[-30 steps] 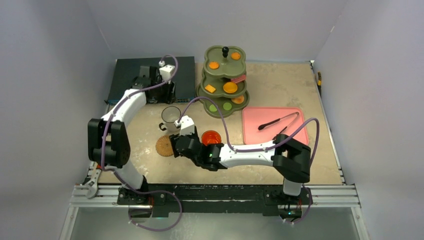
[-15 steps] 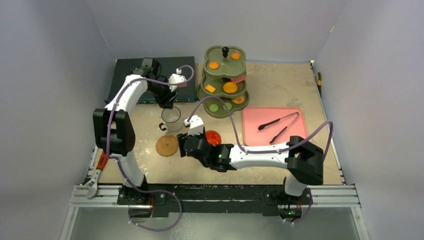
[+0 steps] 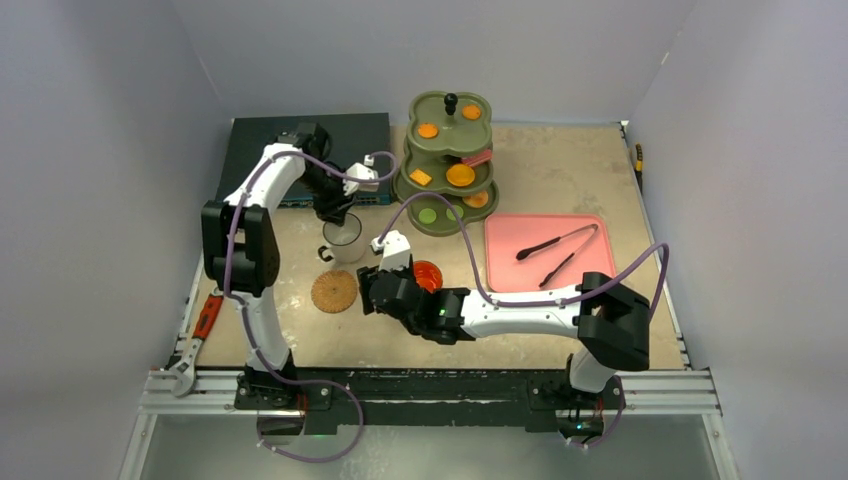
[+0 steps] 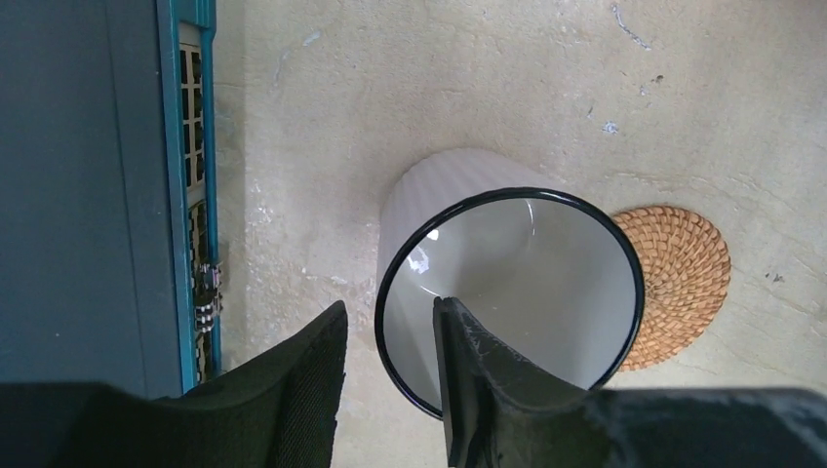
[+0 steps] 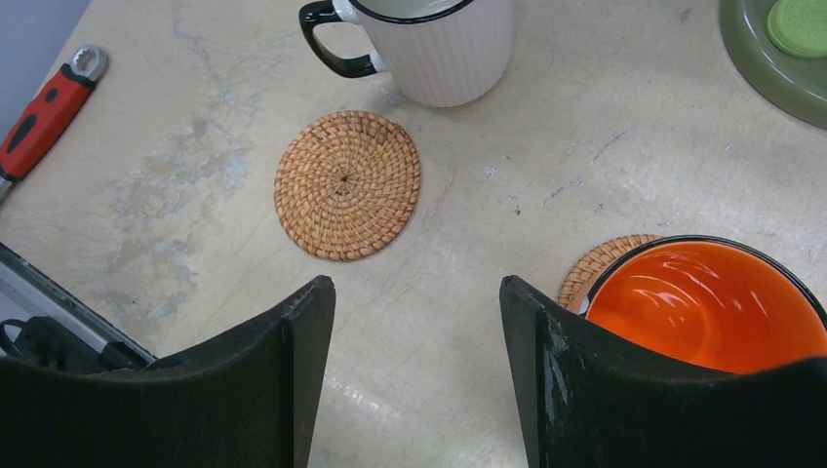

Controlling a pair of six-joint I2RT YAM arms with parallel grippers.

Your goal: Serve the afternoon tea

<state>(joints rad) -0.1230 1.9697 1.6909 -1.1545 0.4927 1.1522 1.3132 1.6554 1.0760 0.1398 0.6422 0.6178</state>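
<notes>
Left fingers [image 3: 336, 212] hang over the white mug [image 3: 343, 240] in the top view, left of the centre of the frame and near the front edge of the dark-blue box [image 3: 255, 150]. Right fingers [image 3: 368, 291] are held well above the counter [image 3: 560, 190] at the middle, between the cork coaster [image 3: 333, 291] on their left and the orange mug [image 3: 425, 275] on their right. The olive-green stand [image 3: 450, 137] is at the upper centre, with an orange biscuit [image 3: 427, 130] on its top tier and a green biscuit [image 3: 427, 215] on the lowest.

In the left wrist view the left fingers [image 4: 302, 380] are partly open and stand around the rim of the white mug [image 4: 449, 180]. One finger is outside the wall at the lower left, the other is inside the mug. A strip of counter shows between the outer finger and the wall, so they do not clamp it. The cork coaster [image 4: 688, 273] is at the right, partly hidden behind the mug.

In the right wrist view the right fingers [image 5: 293, 370] are wide open and hold nothing. The cork coaster [image 5: 347, 185] lies bare on the counter above the gap between them, apart from both. The orange mug [image 5: 702, 302] stands at the lower right, just behind the right-hand finger, on a second coaster [image 5: 600, 263]. The white mug [image 5: 449, 58] is at the top, with its handle to the left.
</notes>
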